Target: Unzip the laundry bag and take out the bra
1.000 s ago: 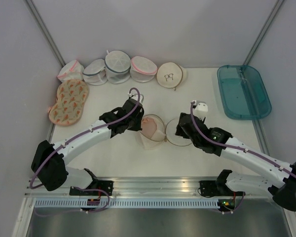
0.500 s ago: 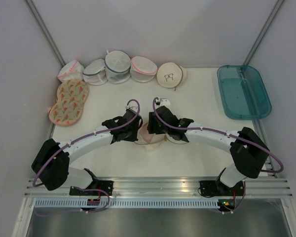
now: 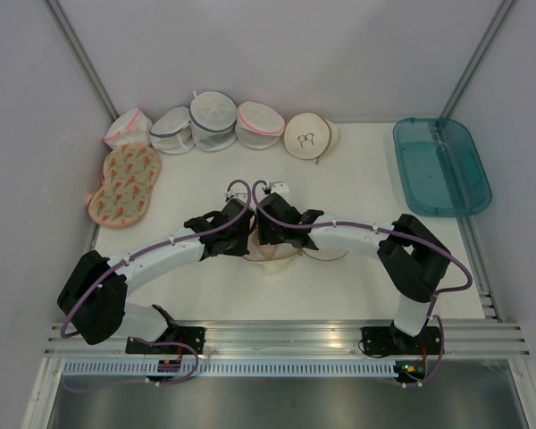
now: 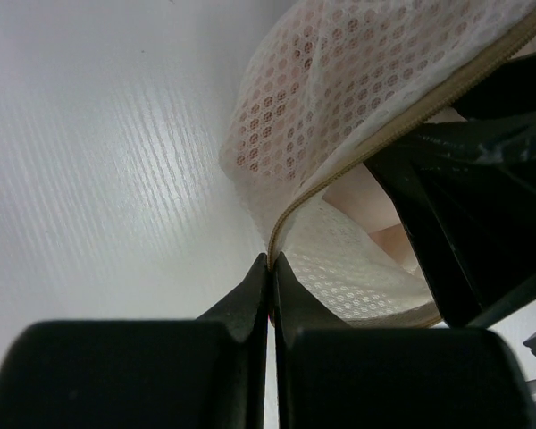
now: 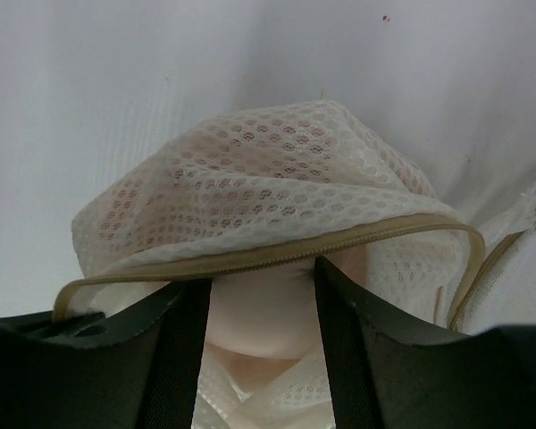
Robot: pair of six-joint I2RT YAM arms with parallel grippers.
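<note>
The laundry bag lies unzipped at the table's middle, cream mesh with a tan zip rim. My left gripper is at its left edge, shut on the zip rim where the two halves meet. The upper half is lifted like a lid. My right gripper reaches under that lid, open. Its fingers stand on either side of the pale peach bra inside. The bra also shows in the left wrist view. From above, both grippers partly hide it.
A second cream dome bag with a black bra outline sits at the back, beside several white mesh bags. A flat orange-patterned bag lies at the left. A teal tray stands at the right.
My right arm has swung left from beside the bag and pushed its open fingers into the bag's mouth. My left gripper has stayed at the bag's left edge, shifting slightly.
</note>
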